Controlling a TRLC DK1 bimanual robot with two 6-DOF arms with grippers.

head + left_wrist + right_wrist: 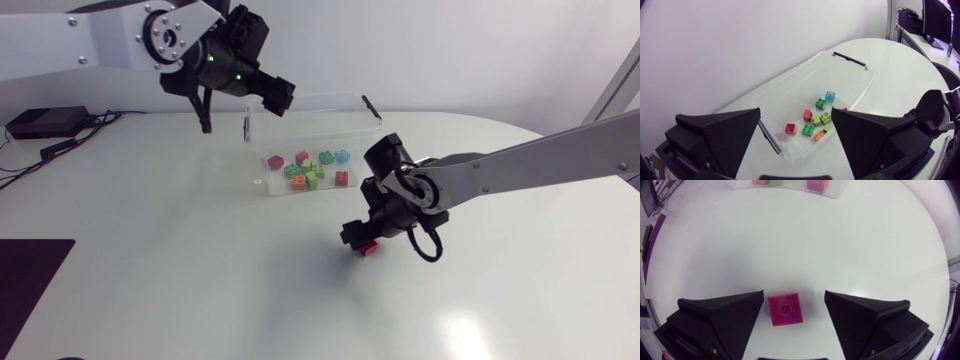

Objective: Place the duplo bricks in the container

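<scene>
The fingers (725, 320) of my right gripper (794, 302) look matt black and finely grained. Between them lies a smooth plastic brick (785, 309) on the glossy white table (790, 240). Ahead, the container (790, 82) is clear plastic.

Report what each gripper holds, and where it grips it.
Nothing is held. The right gripper stands open around the red brick, gaps both sides; the left gripper is open, empty.
</scene>
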